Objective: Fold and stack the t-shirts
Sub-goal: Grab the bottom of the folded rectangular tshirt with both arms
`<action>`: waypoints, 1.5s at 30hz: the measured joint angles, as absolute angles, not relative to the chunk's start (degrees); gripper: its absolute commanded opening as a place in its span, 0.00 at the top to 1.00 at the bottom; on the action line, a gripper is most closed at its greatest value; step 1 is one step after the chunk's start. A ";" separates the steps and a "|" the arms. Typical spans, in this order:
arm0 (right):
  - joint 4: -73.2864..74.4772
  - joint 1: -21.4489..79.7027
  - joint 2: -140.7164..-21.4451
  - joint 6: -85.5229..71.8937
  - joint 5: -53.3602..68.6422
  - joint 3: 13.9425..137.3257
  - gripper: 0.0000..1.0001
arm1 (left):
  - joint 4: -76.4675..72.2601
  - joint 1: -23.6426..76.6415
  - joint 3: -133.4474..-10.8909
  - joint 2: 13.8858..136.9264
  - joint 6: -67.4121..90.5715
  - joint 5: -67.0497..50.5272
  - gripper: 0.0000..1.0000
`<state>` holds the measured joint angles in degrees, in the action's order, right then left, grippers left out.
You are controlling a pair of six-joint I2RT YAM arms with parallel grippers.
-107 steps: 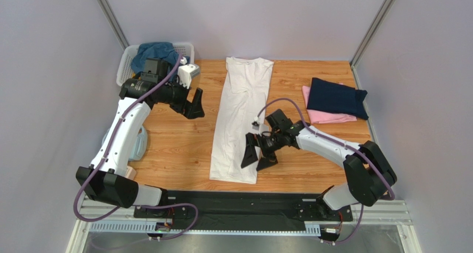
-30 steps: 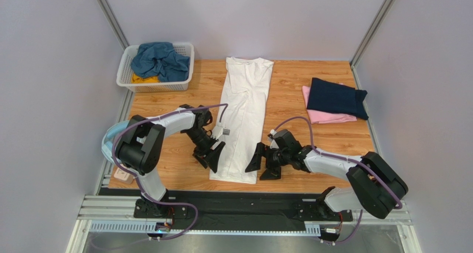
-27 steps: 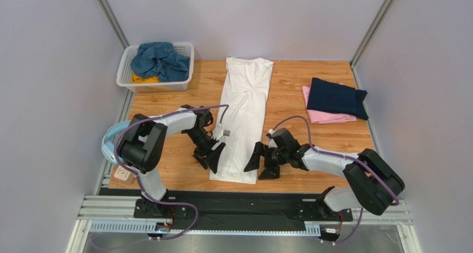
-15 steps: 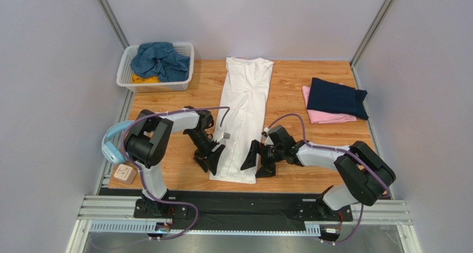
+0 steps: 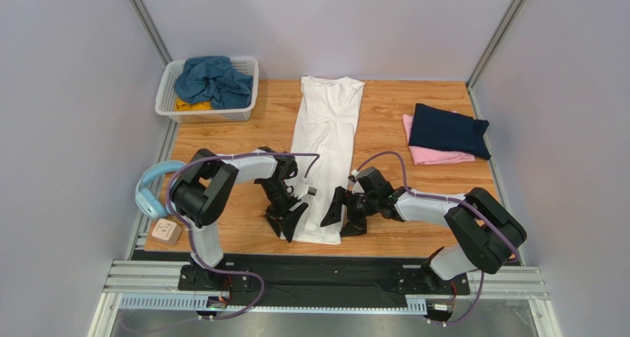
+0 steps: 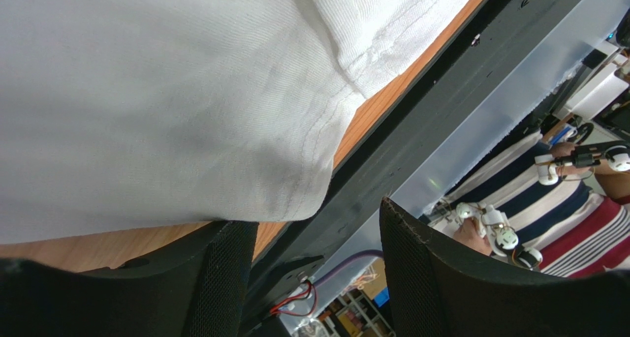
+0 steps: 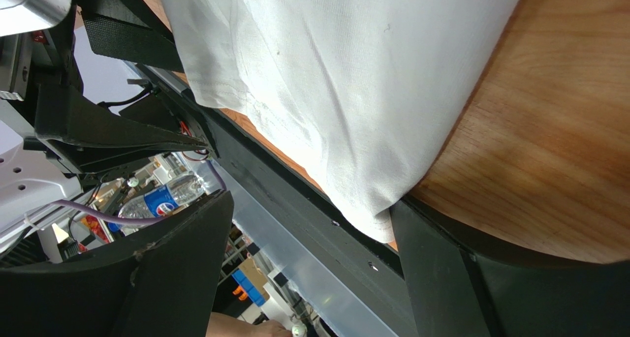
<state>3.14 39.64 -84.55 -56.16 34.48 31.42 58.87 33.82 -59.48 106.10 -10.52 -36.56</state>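
A large white t-shirt [image 5: 322, 156], folded into a long strip, runs from the table's far middle to the near edge. My left gripper [image 5: 288, 223] is open at its near left hem corner; in the left wrist view the shirt [image 6: 170, 108] fills the top and its corner hangs by the left finger [image 6: 222, 278] of the gripper [image 6: 318, 274]. My right gripper [image 5: 343, 216] is open at the near right corner; in the right wrist view the hem of the shirt [image 7: 347, 93] touches the right finger [image 7: 444, 278] of the gripper [image 7: 310, 270]. A folded navy shirt [image 5: 448, 130] lies on a folded pink shirt [image 5: 439, 158] at the right.
A white slatted basket [image 5: 168, 104] at the far left holds a teal-blue shirt [image 5: 213, 77] and a yellow one [image 5: 189, 107]. Light-blue headphones [image 5: 151, 191] and a small white box [image 5: 166, 231] lie at the left edge. The black base rail [image 5: 325, 267] runs along the near edge.
My left arm came from the basket to the shirt's near left corner. My right gripper came down slightly onto the right corner.
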 measured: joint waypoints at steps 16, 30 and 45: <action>2.09 39.64 -85.23 -56.62 34.46 30.37 0.50 | 58.63 32.45 -59.48 104.36 -10.35 -34.87 0.62; 0.95 39.64 -85.25 -57.43 34.52 28.82 1.00 | 58.67 30.83 -59.48 104.33 -10.39 -34.89 0.69; 2.87 39.64 -83.11 -56.97 34.59 28.29 1.00 | 63.31 30.35 -62.78 104.20 -14.20 -38.44 1.00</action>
